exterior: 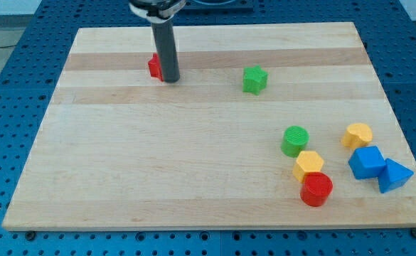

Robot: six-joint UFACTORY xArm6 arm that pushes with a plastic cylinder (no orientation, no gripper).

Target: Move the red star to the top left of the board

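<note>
The red star (153, 67) lies on the wooden board (158, 156) in its upper left part, partly hidden behind my rod. My tip (170, 80) rests on the board right against the star's right side. The star's left half shows past the rod.
A green star-like block (254, 79) sits to the right of my tip. At the lower right lie a green cylinder (294, 140), a yellow hexagon block (308, 165), a red cylinder (316, 189), a yellow block (357, 134), a blue block (366, 161) and a blue triangle (395, 175).
</note>
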